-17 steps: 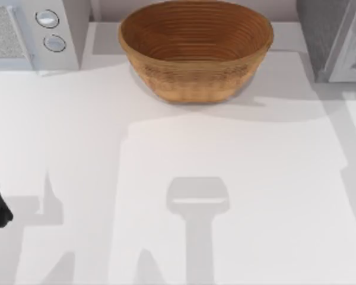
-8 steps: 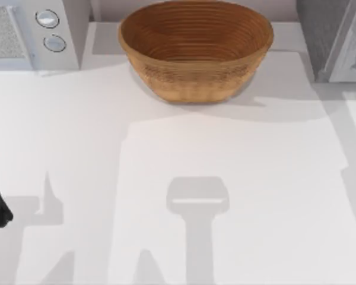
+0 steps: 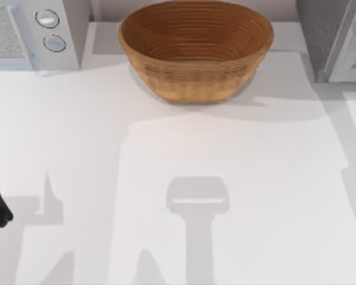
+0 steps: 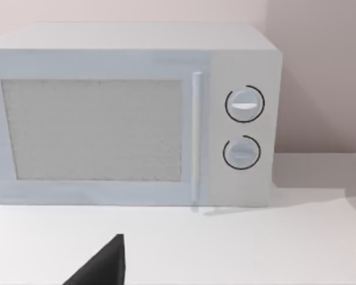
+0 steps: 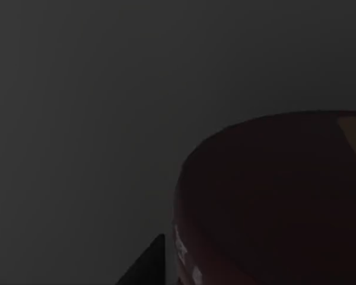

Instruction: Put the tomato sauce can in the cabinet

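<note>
A woven basket (image 3: 196, 50) sits at the back middle of the white counter (image 3: 178, 178), bare inside. At the back left corner stands a white microwave (image 4: 130, 116), its two round knobs (image 4: 244, 104) stacked beside the door handle (image 4: 196, 136).

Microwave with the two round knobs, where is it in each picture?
Top view: the microwave stands at the table's far left corner, cut off by the picture's edge.
Left wrist view: the microwave is seen from the front, whole, standing on the white table.
Right wrist view: dark.
Shared landmark: the two round knobs, set one by the other beside the microwave's door.
</note>
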Robot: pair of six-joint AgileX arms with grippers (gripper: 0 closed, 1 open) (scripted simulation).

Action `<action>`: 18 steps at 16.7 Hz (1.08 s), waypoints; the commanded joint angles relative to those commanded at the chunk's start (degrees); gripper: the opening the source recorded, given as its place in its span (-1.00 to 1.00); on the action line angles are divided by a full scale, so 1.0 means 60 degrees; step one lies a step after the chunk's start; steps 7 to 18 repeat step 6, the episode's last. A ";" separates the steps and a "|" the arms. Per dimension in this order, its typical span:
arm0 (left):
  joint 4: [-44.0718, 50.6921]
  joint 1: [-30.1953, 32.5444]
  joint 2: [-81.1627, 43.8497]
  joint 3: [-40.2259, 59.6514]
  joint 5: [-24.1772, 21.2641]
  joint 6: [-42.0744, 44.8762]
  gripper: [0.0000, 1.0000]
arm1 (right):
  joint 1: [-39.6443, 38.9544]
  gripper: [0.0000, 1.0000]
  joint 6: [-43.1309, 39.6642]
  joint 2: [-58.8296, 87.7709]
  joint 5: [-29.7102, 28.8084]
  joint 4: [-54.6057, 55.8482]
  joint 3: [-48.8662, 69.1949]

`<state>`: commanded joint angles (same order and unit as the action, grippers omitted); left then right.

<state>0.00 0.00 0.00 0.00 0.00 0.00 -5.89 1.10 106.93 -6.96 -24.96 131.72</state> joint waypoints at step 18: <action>0.0000 0.0000 0.0000 0.0000 0.0000 0.0000 1.00 | 0.0000 1.00 0.0000 0.0000 0.0000 0.0000 0.0000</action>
